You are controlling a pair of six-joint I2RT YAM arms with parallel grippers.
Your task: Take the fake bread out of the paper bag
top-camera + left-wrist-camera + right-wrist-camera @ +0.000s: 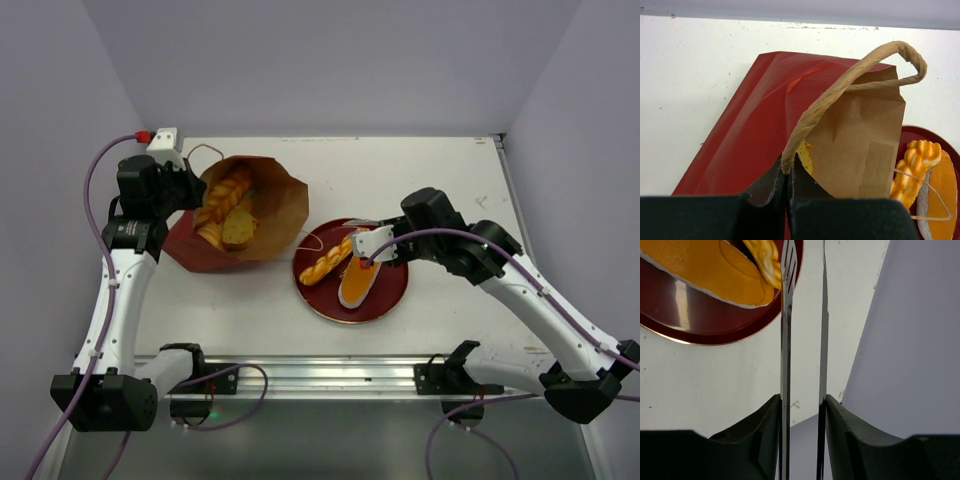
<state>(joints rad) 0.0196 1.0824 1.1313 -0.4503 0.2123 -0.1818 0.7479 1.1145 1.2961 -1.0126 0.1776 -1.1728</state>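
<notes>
The paper bag (pixel 270 205) lies on its side at the left, dark red outside, mouth facing the camera. Golden fake bread (pixel 225 200) and a round tan slice (pixel 238 228) sit inside it. My left gripper (pixel 190 190) is shut on the bag's tan cord handle (pixel 840 87), pinched at my fingertips (pixel 788 167). A twisted bread stick (pixel 327 261) and a flat orange slab (pixel 358 283) lie on the dark-red plate (pixel 385 300). My right gripper (pixel 385 238) holds metal tongs (pixel 786 315), whose tips reach the plate's edge beside the slab (pixel 700 270).
The plate (pixel 715 320) sits mid-table, just right of the bag; the bag's second cord handle (pixel 312 238) trails onto it. Grey walls close in the white table on the left, back and right. A metal rail (pixel 320 375) runs along the near edge.
</notes>
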